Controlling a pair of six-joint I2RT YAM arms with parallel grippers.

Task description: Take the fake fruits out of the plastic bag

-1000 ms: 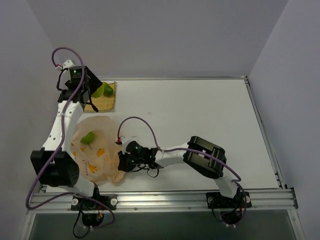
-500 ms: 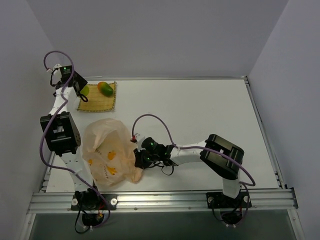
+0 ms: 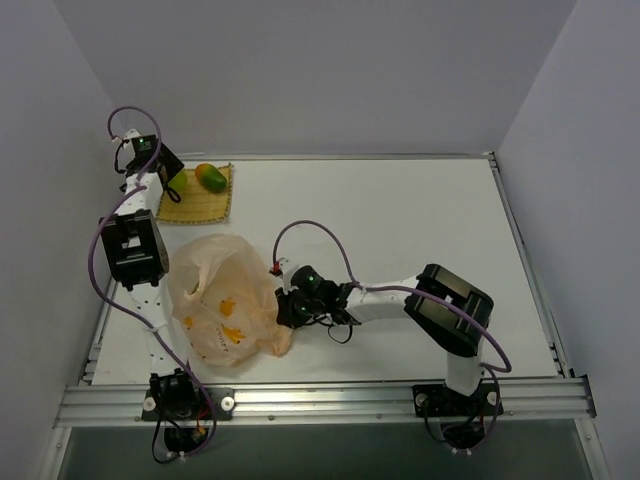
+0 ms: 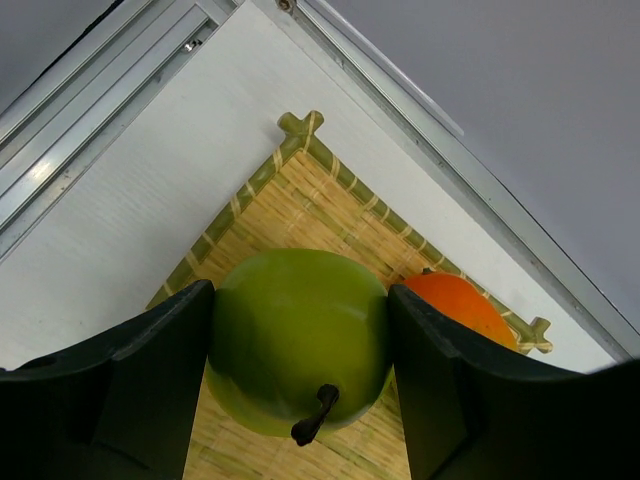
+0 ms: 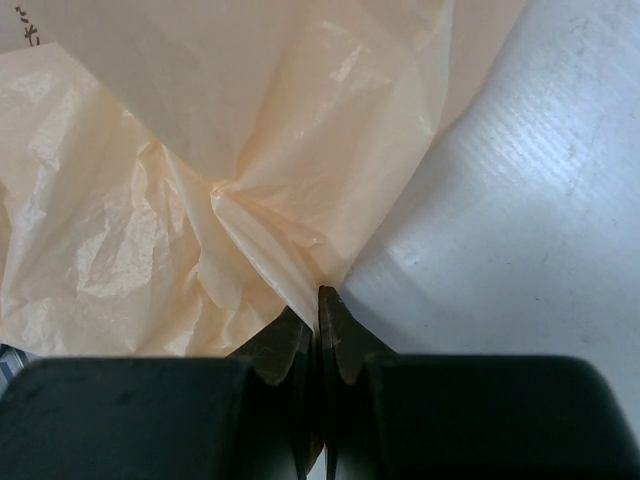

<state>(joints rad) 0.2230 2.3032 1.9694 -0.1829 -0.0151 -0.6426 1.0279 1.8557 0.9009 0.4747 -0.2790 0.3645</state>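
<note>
In the left wrist view a round green fake fruit [image 4: 300, 335] with a dark stem sits between my left gripper's [image 4: 300, 295] fingers [image 4: 150, 370], which press on both its sides. It hangs over the yellow woven mat [image 4: 300, 200]; whether it touches the mat I cannot tell. An orange-and-green mango-like fruit [image 4: 455, 305] lies on the mat [image 3: 200, 205] beside it [image 3: 210, 177]. The crinkled peach plastic bag [image 3: 225, 300] lies at the front left. My right gripper [image 3: 284, 308] is shut on a pinched fold of the bag [image 5: 250, 200] at its right edge [image 5: 318, 295].
The left arm [image 3: 132, 250] stands folded along the table's left edge beside the bag. The right arm [image 3: 400, 298] stretches low across the front middle of the table. A metal rail [image 3: 320, 400] runs along the near edge.
My right gripper has dragged the bag to the right, and the bag has bunched up taller. The left gripper, still holding the green fruit, has shifted towards the mat's left side.
</note>
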